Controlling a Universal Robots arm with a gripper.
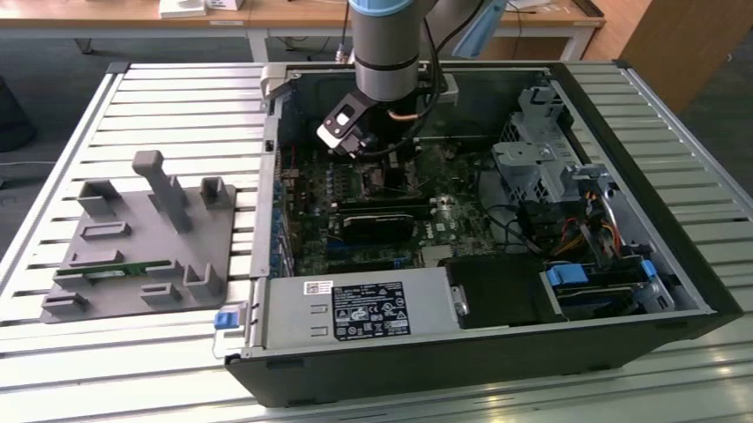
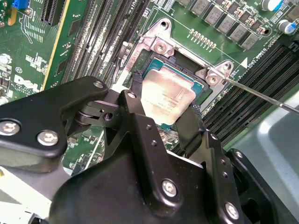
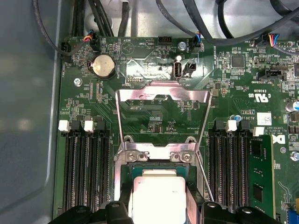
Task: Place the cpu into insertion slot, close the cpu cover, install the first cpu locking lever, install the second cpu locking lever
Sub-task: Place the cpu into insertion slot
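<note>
The cpu (image 2: 167, 94), a flat square chip with a tan-silver face, sits level in the insertion slot (image 2: 186, 64), a black socket with a silvery rim on the green board. My gripper (image 2: 164, 106) reaches down inside the computer case (image 1: 612, 291). Its two black fingers (image 2: 134, 91) press against opposite edges of the chip, so it is shut on it. In the first wrist view the cpu (image 3: 158, 193) shows between the fingers (image 3: 124, 198). The cpu cover (image 3: 161, 94), a silver frame with a window, stands swung open beyond the slot (image 3: 154, 167). A thin wire locking lever (image 2: 261, 96) juts out beside the socket.
Long black memory slots (image 3: 84, 172) flank the socket on both sides. A black heatsink-like block (image 1: 376, 220), a power supply (image 1: 353, 310) and a drive cage (image 1: 541, 159) crowd the case. A grey fixture (image 1: 136, 238) sits on the slatted table at the exterior view's left.
</note>
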